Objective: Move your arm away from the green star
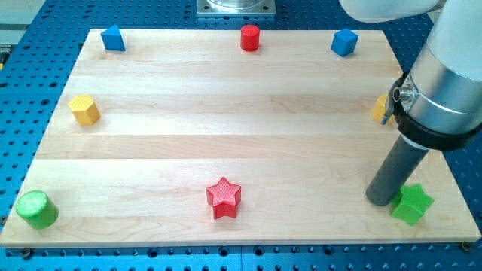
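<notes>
The green star (412, 204) lies on the wooden board (226, 113) near the view's bottom right corner. My tip (381, 201) rests on the board just to the left of the green star, touching or almost touching its left edge. The dark rod rises from there up and to the right into the arm's grey body.
A red star (224, 198) lies at bottom centre and a green cylinder (37, 209) at bottom left. A yellow block (84, 110) is at the left, and another yellow block (380, 109) is partly hidden behind the arm. Blue blocks (113, 38) (344, 42) and a red cylinder (250, 38) line the top edge.
</notes>
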Robot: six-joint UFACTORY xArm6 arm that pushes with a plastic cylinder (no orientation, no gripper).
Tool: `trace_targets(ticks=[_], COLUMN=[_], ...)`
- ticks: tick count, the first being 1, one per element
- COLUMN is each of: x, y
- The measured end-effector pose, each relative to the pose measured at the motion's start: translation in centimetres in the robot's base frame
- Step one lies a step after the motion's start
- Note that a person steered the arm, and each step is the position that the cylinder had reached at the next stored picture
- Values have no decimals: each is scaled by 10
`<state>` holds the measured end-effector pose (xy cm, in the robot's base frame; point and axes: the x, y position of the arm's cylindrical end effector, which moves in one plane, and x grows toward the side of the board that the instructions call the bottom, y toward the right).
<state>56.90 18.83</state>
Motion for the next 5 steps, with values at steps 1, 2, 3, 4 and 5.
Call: trace_targets(ticks=[1, 2, 3, 4, 5], x=[-2, -4, -4, -7, -13], y=[0, 0, -2, -10, -5])
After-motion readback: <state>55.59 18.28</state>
